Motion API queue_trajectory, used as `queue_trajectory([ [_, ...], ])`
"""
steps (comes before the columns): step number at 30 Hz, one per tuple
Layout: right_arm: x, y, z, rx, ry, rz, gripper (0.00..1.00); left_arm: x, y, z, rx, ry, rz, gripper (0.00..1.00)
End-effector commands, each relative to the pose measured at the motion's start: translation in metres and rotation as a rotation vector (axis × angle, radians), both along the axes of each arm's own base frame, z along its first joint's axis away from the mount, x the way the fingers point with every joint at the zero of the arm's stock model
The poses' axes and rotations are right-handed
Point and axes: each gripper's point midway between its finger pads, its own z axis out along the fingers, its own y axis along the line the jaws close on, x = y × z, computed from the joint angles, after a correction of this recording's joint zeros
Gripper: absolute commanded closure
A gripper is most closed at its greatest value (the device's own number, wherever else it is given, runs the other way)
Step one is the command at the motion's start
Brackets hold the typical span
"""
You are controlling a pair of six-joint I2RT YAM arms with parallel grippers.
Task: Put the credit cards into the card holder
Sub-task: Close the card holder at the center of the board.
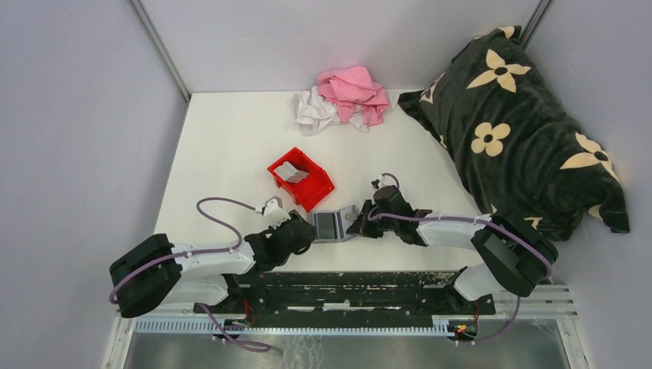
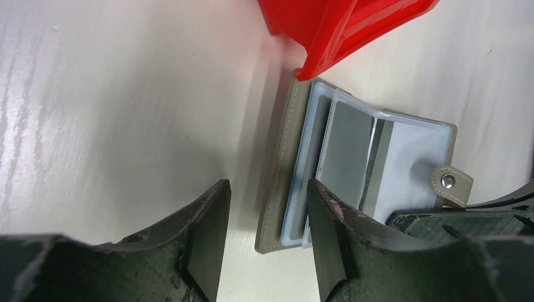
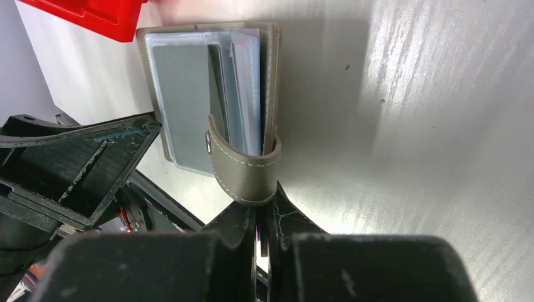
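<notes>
Left gripper [image 2: 267,195]: about half open, straddling the left cover of the card holder [image 3: 182,82] by the table's [image 1: 231,138] near edge.
Right gripper [image 3: 261,217]: pressed almost together right at the curled strap [image 3: 242,173]; cannot tell whether pinching it or only touching.
Card holder: lying open between both grippers, clear sleeves [image 2: 349,148] up, far corner right against the red bin [image 1: 319,192].
Cards [image 1: 292,172]: stacked inside the bin, just beyond the holder (none gripped).
Step, as judged: pinning the holder flat and open. Best to press on the cover, not the sleeves, and to hold the strap clear of the pockets.
Hard to make out: grey behind one sleeve, maybe a card already in; number of cards in the stack; right fingertips, partly hidden by the strap.
</notes>
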Motion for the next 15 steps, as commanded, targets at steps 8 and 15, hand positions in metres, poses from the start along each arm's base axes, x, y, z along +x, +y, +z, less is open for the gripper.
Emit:
queue_trajectory([
  [8, -0.002, -0.006, 0.002, -0.011, 0.063, -0.02, 0.99, 0.002, -0.009, 0.006, -0.107, -0.08, -0.034, 0.41],
  [15, -0.006, -0.013, -0.008, -0.016, 0.149, -0.045, 0.99, 0.005, -0.033, 0.006, -0.131, -0.079, -0.103, 0.4],
])
